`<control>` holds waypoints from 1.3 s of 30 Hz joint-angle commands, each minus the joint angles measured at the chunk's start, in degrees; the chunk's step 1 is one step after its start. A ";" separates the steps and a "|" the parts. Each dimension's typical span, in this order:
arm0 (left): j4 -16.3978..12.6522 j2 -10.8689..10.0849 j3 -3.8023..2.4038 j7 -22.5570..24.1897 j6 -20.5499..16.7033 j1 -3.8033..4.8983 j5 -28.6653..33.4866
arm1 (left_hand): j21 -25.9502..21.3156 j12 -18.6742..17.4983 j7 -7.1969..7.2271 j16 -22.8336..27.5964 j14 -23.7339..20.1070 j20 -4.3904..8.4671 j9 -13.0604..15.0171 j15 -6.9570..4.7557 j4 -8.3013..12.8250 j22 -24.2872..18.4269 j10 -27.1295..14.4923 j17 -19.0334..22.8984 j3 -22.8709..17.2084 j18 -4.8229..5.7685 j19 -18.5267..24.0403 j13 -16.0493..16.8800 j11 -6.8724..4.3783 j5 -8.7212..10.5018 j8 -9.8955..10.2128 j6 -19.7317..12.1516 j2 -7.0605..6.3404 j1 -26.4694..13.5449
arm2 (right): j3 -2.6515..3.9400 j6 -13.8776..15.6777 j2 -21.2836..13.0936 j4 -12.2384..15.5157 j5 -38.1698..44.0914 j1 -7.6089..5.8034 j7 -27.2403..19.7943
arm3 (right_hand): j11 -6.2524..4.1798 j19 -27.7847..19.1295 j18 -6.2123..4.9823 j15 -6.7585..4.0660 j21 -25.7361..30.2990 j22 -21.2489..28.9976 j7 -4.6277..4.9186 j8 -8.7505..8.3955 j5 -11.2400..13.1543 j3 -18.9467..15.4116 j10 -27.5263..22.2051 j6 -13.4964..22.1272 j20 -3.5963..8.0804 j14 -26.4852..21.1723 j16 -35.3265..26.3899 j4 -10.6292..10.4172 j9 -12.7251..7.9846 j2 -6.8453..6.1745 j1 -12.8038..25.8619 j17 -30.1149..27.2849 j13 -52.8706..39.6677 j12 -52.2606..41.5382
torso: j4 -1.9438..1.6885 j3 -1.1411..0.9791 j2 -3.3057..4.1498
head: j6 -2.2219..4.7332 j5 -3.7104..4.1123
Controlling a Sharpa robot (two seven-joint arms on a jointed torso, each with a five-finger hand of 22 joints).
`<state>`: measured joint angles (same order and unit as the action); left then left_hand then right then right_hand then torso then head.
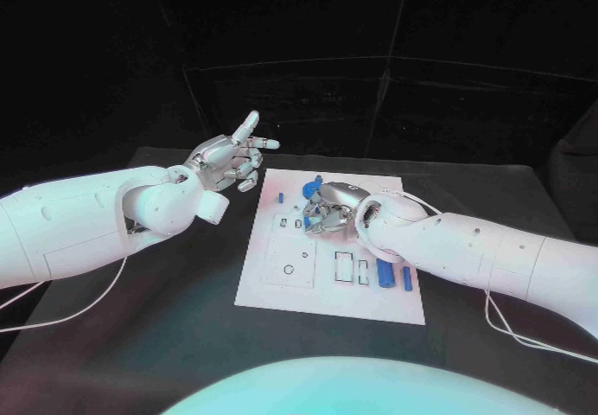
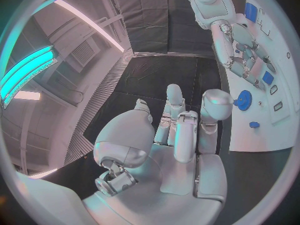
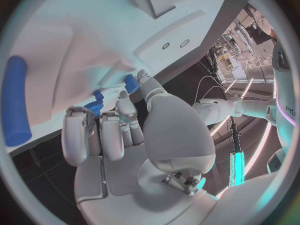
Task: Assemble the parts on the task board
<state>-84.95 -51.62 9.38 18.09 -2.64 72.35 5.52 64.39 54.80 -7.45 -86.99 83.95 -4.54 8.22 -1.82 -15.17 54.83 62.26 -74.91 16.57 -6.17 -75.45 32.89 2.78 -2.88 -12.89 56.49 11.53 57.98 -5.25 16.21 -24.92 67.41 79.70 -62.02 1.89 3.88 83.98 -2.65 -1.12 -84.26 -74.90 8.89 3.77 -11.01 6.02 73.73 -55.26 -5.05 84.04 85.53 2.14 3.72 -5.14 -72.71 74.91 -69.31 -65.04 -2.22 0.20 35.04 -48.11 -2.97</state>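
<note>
The flat white rectangular task board [image 1: 327, 294] lies at the centre of the black desk [image 1: 162, 328]. The silver many-fingered right hand [image 1: 327, 210] rests over the board's far half, palm down. Its fingers [image 3: 119, 107] are curled onto a small blue square part. In the right wrist view the thumb and a fingertip are at this part, but whether they grip it or merely press on it cannot be told.

A small blue toothed gear sits just beyond that part. A blue cylindrical peg [image 1: 386, 277] and a thinner blue bar [image 1: 406, 277] lie on the board's near right portion, well apart from the right hand. A small blue stud [image 1: 281, 197] stands near the board's far left edge.

The silver many-fingered left hand [image 1: 232, 159] is raised off the board's far left corner. Its fingers are spread, it holds nothing, and one finger points upward.

Judgement: the step in hand appears to be placing the small square part. To do it well, the right hand should keep the square part level over its seat, press straight down, and avoid nudging the neighbouring gear. The left hand should stand ready to steady the board if it slides.
</note>
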 commanded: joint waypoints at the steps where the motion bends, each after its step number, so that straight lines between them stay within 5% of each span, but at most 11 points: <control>1: 0.09 0.10 -0.05 -0.04 0.74 0.10 -0.31 | 0.07 -0.40 -0.02 0.11 4.25 -0.04 0.00 0.44 0.23 0.05 -0.48 -9.43 0.17 -1.02 0.37 -0.10 0.03 0.18 0.18 -0.46 0.05 0.59 | 0.02 3.79 -0.41 0.67 0.14 -0.06 -1.37 | 0.20 0.14 0.06 0.69 0.01 -3.65 0.27 -0.31 0.15 -0.64 -0.71 1.43 -0.51 4.48 0.27 -0.14 -0.10 -0.38 -0.67 8.38 0.72 0.76 | 0.00 -0.02 0.00 | 0.04 0.08; 4: 0.35 0.17 -0.05 -0.20 0.55 0.10 -0.82 | 0.19 -0.40 -0.03 0.04 4.28 -0.06 0.02 0.46 0.36 0.21 -0.50 -9.54 0.19 -0.99 0.28 -0.11 0.04 0.18 0.16 -0.48 0.02 0.82 | 0.02 6.08 -1.36 1.87 -0.96 -0.02 -3.87 | 0.27 0.20 0.08 0.77 -0.05 -3.76 0.35 -0.26 0.06 -0.84 -0.69 1.76 -0.59 4.47 0.26 -0.21 -0.07 -0.47 -0.97 8.36 0.72 0.66 | 0.05 -0.08 -0.04 | 0.21 0.08; 11: 0.99 0.45 -0.05 -1.59 -1.92 0.09 -5.78 | 0.59 -0.24 -0.51 -0.23 4.45 -0.23 -0.15 0.71 2.10 0.67 -0.45 -9.94 1.09 -0.88 -0.14 -0.20 0.39 0.18 0.68 -2.36 -1.65 3.01 | 0.12 4.19 -5.99 6.24 -9.69 -0.16 -14.07 | 1.01 -0.20 -0.04 1.57 0.22 -3.26 1.19 -0.34 0.84 -4.02 -1.87 6.83 -1.38 4.77 1.39 -2.58 -0.13 -1.86 -2.39 10.19 1.98 1.50 | 0.22 0.01 -0.43 | 0.76 0.36; 16: 2.11 1.00 -0.05 -4.86 -4.67 0.09 -12.14 | 0.52 -0.08 -0.73 -0.18 4.44 -0.42 -0.13 0.91 3.33 0.53 -0.27 -9.83 1.95 -0.91 -0.20 -0.25 0.60 0.16 0.52 -3.21 -3.31 4.30 | 0.15 1.44 -9.90 9.59 -17.99 -1.61 -17.23 | 1.14 -1.86 -0.68 1.68 1.76 -0.44 1.21 -0.04 0.14 -5.34 -4.15 5.47 -1.57 4.25 0.43 -3.87 0.12 -1.91 -4.80 8.81 4.48 4.06 | 0.35 -0.07 -0.87 | 0.87 0.29; 20: 3.04 1.49 -0.05 -10.41 -5.90 0.10 -17.67 | -0.74 0.14 -0.20 0.45 4.09 -0.38 0.59 0.68 5.85 -1.10 -0.02 -8.70 0.91 -1.31 0.54 -0.35 0.19 -0.03 -1.43 -1.72 -3.32 7.81 | 0.16 0.23 -13.18 12.19 -22.74 -3.39 -17.50 | 0.59 -3.33 -1.26 1.23 3.34 2.17 0.61 0.93 -0.30 -5.27 -7.37 2.57 -1.27 3.21 -1.89 -4.41 0.48 -0.65 -6.01 5.62 9.72 9.67 | 0.50 -0.14 -1.21 | 1.00 0.28; 24: 4.25 2.40 -0.06 -19.72 -0.05 0.69 -24.21 | -1.93 0.23 0.30 1.12 3.73 -0.07 1.31 0.31 6.74 -2.59 0.03 -7.57 -0.72 -1.59 1.18 -0.52 -0.25 -0.10 -3.34 -1.20 -1.70 9.06 | 0.17 2.64 -16.25 14.13 -28.09 -6.22 -17.40 | -0.16 -3.46 -1.39 0.55 3.82 2.87 -0.18 1.96 -1.67 -5.24 -6.60 0.15 -0.62 3.31 -2.18 -4.58 0.72 0.18 -6.28 5.47 11.07 10.48 | 0.80 -0.25 -1.52 | 1.22 0.33; 26: 4.86 3.28 -0.06 -24.30 2.38 1.47 -28.13 | -5.91 -0.43 0.21 3.70 2.13 -0.14 1.54 0.39 4.21 -7.49 -1.30 -3.26 0.65 -2.42 3.73 -0.86 0.01 0.02 -3.94 -1.96 -1.42 5.46 | 0.18 3.87 -17.53 14.67 -31.29 -7.77 -17.45 | -0.27 -3.82 -1.57 0.42 4.31 3.76 -0.29 2.04 -1.85 -5.25 -7.48 -0.14 -0.46 3.26 -2.45 -4.73 0.68 0.41 -6.16 5.16 12.80 12.25 | 0.86 -0.30 -1.67 | 1.32 0.42; 29: 6.06 5.05 -0.07 -30.85 6.23 2.60 -34.71 | -7.56 -0.70 0.45 4.67 1.48 -0.10 2.27 0.29 1.14 -9.22 -2.14 -1.85 2.66 -2.72 4.66 -1.09 -0.24 0.14 -5.60 -1.49 -1.51 2.05 | 0.18 4.99 -19.15 14.99 -36.27 -9.83 -17.67 | -0.41 -5.19 -2.14 0.28 5.96 6.54 -0.42 2.14 -2.43 -5.22 -9.13 -0.49 -0.28 2.46 -4.52 -4.97 0.58 0.87 -5.97 2.52 15.84 15.36 | 0.91 -0.35 -1.96 | 1.32 0.29; 34: 9.28 8.94 -0.08 -38.84 11.15 4.40 -44.37 | -5.06 0.30 1.73 3.25 2.51 0.74 4.43 -0.58 0.00 -5.95 -1.20 -4.10 4.49 -2.13 2.37 -0.94 -1.38 0.17 -9.68 0.09 -3.13 2.79 | 0.19 6.00 -20.63 14.65 -40.45 -12.09 -18.16 | -0.39 -6.76 -2.73 0.27 8.06 9.65 -0.35 2.04 -3.98 -4.87 -11.47 -0.33 -0.20 1.29 -7.29 -4.84 0.35 1.40 -6.37 -0.70 19.83 19.16 | 0.98 -0.45 -2.27 | 1.25 0.13; 39: 12.14 12.62 -0.08 -43.79 12.28 5.07 -49.44 | -2.44 1.14 2.64 1.77 3.46 1.44 6.66 -1.35 0.00 -2.71 -0.27 -6.44 4.66 -1.42 0.30 -0.80 -2.18 0.14 -13.19 0.22 -3.19 4.53 | 0.20 6.41 -21.10 14.02 -41.80 -13.17 -18.13 | -0.37 -7.17 -2.89 0.28 8.65 10.49 -0.33 2.01 -4.34 -4.72 -11.74 -0.25 -0.21 1.01 -7.99 -4.75 0.30 1.51 -6.56 -1.48 20.50 19.61 | 1.01 -0.51 -2.21 | 1.29 0.10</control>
<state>-73.41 -39.59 9.34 -17.88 5.56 77.28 -35.46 61.57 55.71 -5.19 -85.00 84.05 -3.06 14.56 -2.77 -15.32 51.64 61.84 -74.91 21.00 -8.02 -74.70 32.03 0.90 -2.88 -25.61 56.92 8.34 61.98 -5.06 20.97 -46.00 81.47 42.07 -75.01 -15.25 3.37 77.11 -4.47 -0.53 -75.82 -64.55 8.40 5.77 -15.18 0.87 62.42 -55.46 -5.27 83.84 77.85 -2.60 4.12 -3.81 -79.08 73.56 -48.88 -45.63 -1.28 -0.28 32.88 -46.88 -2.86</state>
